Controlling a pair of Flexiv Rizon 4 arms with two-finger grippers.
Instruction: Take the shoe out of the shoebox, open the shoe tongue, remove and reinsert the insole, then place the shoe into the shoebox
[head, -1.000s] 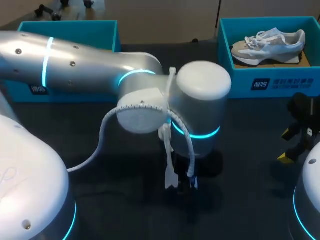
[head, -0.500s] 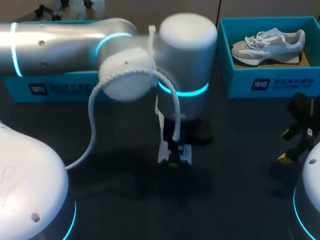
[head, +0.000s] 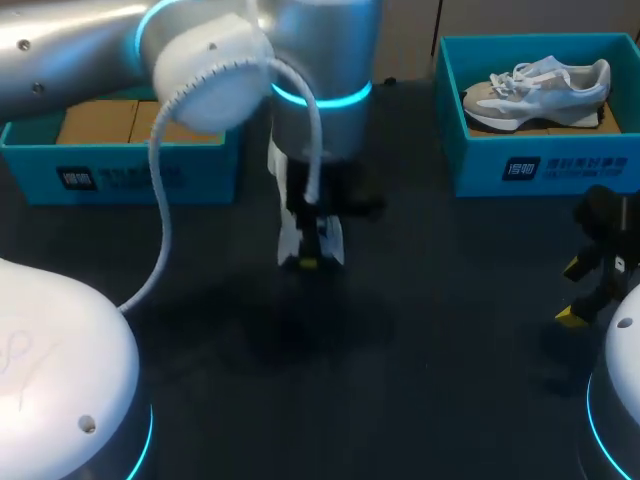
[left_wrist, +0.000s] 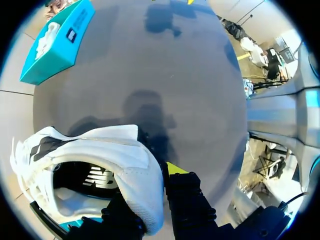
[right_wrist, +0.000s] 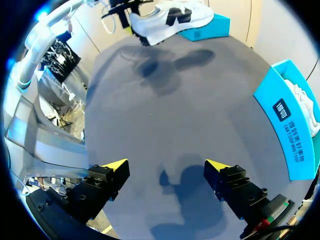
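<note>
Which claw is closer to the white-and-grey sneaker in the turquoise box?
Right. The right gripper hangs in front of the box holding that sneaker; the left gripper, at mid-table, grips another white shoe.

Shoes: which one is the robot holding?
The white shoe clamped in the jaws of the left gripper, above the table. The other shoe lies inside the right-hand blue shoebox.

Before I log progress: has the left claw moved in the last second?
Yes. The left claw, gripping a shoe, moved back toward the left shoebox.

Soft overhead light, dim head view, diffuse shadows on dark table (head: 460, 330), glare along left arm (head: 60, 55)
</note>
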